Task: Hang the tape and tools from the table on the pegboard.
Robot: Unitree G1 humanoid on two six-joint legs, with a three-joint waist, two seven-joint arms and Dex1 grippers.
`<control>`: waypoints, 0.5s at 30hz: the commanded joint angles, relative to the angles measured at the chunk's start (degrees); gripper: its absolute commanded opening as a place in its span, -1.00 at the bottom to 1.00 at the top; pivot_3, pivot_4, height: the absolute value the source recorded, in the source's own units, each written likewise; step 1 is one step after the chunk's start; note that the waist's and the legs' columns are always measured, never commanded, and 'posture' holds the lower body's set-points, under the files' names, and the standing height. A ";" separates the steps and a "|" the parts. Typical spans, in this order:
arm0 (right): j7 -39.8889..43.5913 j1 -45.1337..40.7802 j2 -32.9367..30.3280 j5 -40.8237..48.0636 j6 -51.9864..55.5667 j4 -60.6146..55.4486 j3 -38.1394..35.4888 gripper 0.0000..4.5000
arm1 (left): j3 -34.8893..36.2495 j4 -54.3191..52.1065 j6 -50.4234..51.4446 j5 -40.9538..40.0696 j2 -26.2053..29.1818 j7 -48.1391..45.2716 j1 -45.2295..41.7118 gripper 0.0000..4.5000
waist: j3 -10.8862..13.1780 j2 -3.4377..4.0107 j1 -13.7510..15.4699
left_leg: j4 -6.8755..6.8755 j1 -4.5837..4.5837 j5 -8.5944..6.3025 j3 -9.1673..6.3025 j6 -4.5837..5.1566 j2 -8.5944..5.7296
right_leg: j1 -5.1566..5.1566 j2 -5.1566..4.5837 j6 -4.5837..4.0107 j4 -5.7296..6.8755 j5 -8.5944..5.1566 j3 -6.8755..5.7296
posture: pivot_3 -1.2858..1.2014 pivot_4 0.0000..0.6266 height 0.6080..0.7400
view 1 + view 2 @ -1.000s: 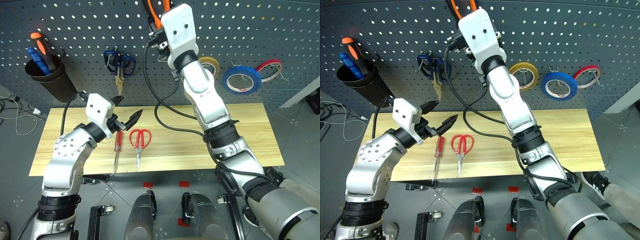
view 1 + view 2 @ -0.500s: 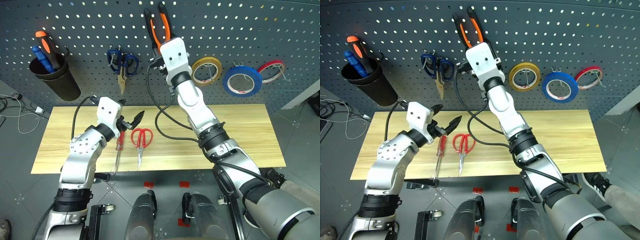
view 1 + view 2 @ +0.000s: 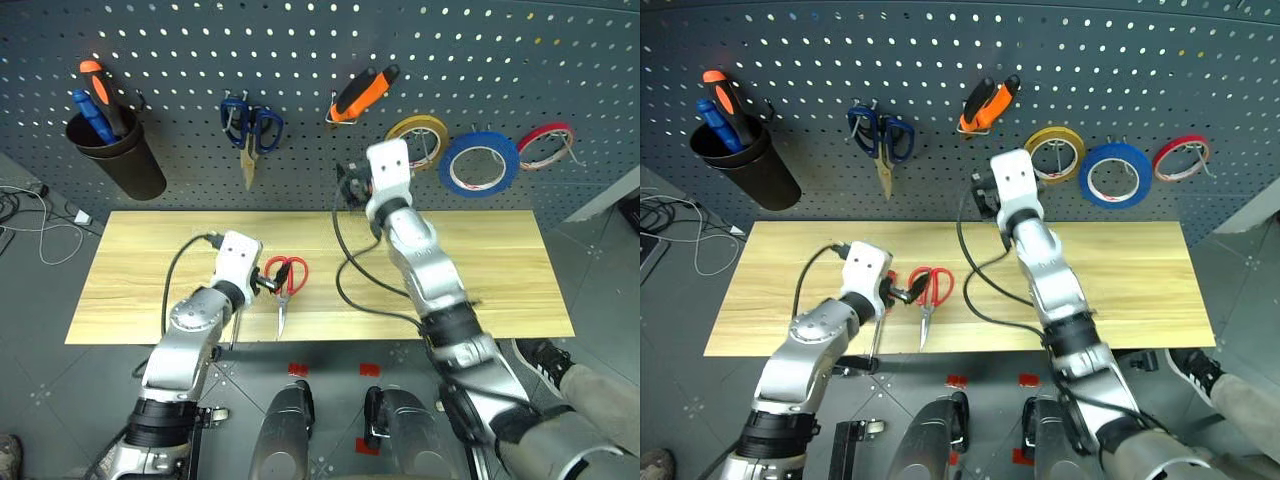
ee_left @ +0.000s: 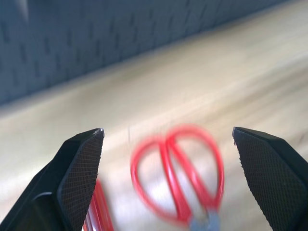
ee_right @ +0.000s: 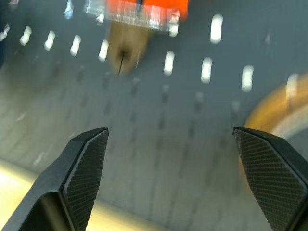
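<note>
Red-handled scissors point(image 4: 185, 178) lie near the front edge of the light wooden plank tabletop point(image 3: 130, 290), framed by the left gripper's point(image 4: 168, 178) spread fingers in its wrist view. Orange-and-black pliers point(image 3: 362, 93) hang on the dark grey perforated pegboard point(image 3: 180, 50) above the right gripper point(image 5: 171, 178), spread and empty. Rightward hangs the wide blue tape ring point(image 3: 483, 163).

scissors point(image 3: 283, 281), screwdriver point(image 3: 234, 322) on table point(image 3: 480, 270)
</note>
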 commanded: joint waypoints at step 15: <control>23.51 19.34 -16.98 18.08 25.26 -35.22 9.54 0.98 | -2.36 -0.60 24.54 3.79 -11.15 13.75 1.81 1.00 | -0.02 -0.06 -0.22 | 0.21 0.03 -0.11 -0.15 0.18 0.01 | 0.11 0.04 0.06 0.08 -0.01 -0.10 | 0.06 0.02 1.00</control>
